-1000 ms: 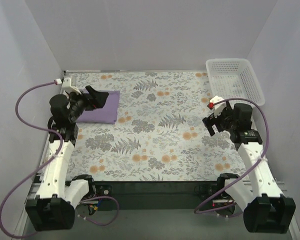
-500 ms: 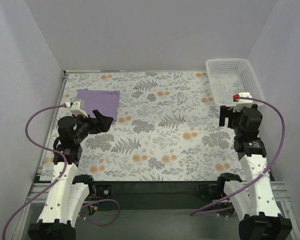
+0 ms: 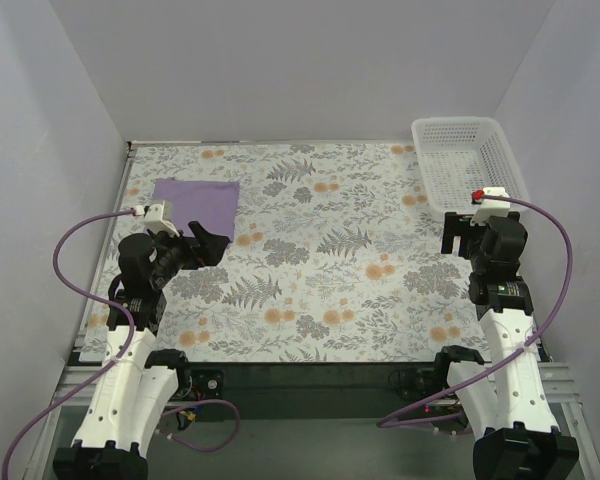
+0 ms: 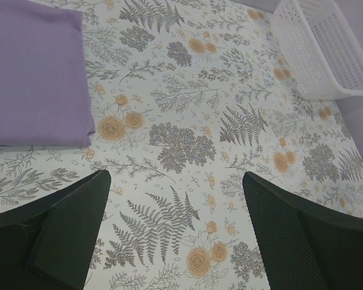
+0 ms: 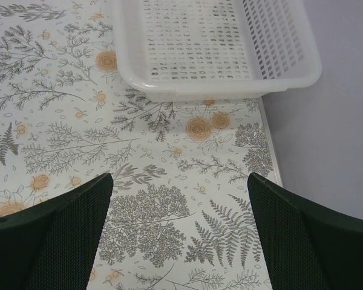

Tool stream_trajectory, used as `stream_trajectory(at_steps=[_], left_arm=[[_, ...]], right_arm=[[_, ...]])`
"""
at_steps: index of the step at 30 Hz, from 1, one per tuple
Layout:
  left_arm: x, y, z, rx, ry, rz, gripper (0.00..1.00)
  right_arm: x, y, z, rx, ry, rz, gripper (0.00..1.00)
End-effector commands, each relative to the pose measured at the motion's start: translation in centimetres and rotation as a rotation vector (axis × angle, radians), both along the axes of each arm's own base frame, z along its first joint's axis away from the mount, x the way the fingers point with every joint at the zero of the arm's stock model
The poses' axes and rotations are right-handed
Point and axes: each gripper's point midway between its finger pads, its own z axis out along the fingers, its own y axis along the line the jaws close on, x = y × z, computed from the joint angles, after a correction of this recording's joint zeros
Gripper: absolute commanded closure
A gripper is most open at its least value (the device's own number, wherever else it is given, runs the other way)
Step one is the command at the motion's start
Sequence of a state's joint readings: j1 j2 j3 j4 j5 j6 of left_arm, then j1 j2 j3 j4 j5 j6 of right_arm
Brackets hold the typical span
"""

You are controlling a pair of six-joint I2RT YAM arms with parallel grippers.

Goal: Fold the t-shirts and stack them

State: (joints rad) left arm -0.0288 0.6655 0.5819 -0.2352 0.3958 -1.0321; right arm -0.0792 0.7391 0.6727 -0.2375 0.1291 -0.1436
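Observation:
A lavender-purple t-shirt (image 3: 200,205) lies folded into a flat rectangle at the table's back left; in the left wrist view the t-shirt (image 4: 33,78) fills the upper left. My left gripper (image 3: 212,247) hovers just in front of the shirt's near edge, open and empty, apart from the cloth. Seen from its own wrist, the left gripper (image 4: 175,232) shows only the floral cloth between its fingers. My right gripper (image 3: 458,235) hangs open and empty just in front of the basket, and the right gripper (image 5: 180,232) has bare tablecloth between its fingers.
A white lattice basket (image 3: 470,165) stands at the back right corner, also in view as the basket (image 5: 218,48) from the right wrist. The floral tablecloth (image 3: 320,260) covers the table. Grey walls close in on three sides.
The left arm has drawn back off the folded shirt toward the near edge. The right arm moved right and turned toward the basket. Little moved in the last half second.

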Motion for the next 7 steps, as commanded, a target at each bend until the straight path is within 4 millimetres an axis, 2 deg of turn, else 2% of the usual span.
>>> stream_trajectory(at_steps=[1, 5, 7], left_arm=[[-0.10, 0.10, -0.05, 0.017, -0.009, 0.003, 0.09], [-0.06, 0.09, -0.21, 0.020, -0.005, 0.004, 0.09], [0.03, 0.18, -0.34, 0.021, 0.000, 0.010, 0.09]], right_arm=[[0.08, -0.52, 0.60, -0.002, -0.027, -0.028, 0.02], [0.20, -0.48, 0.32, -0.001, -0.027, -0.027, 0.04], [0.33, -0.08, 0.46, -0.021, -0.028, 0.015, 0.02]])
